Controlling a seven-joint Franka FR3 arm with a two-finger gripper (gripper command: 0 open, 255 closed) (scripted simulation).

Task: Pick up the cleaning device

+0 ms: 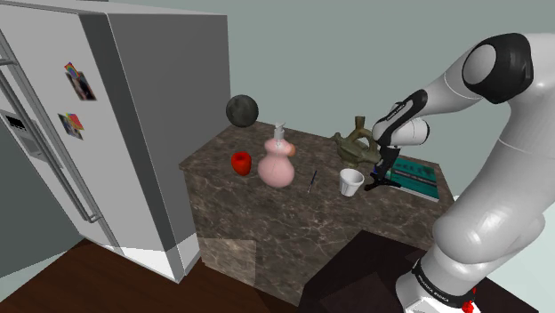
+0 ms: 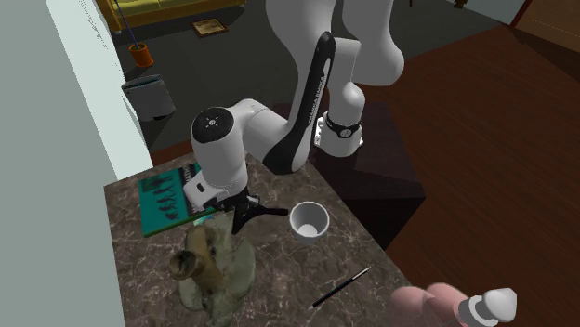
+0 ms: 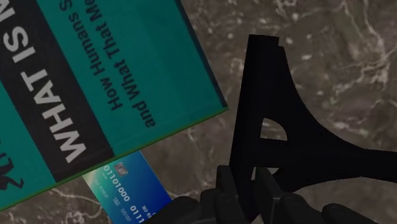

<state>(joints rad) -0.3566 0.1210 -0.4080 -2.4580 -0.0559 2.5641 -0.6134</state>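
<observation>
A home kitchen is indicated. A tall grey fridge (image 1: 53, 151) with pictures (image 1: 79, 82) stuck on its door is seen well away from the gripper (image 1: 374, 184). A marbled counter (image 1: 213, 158) lies beneath it, a white cup (image 1: 351, 181) just beside it, and a wooden floor (image 1: 44, 276) far below.

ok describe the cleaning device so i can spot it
On the dark marble counter beside the fridge, look between the teal book and the white cup. It's the tool clasped in the gripper: all black, flaring wide from a narrow handle.
</observation>
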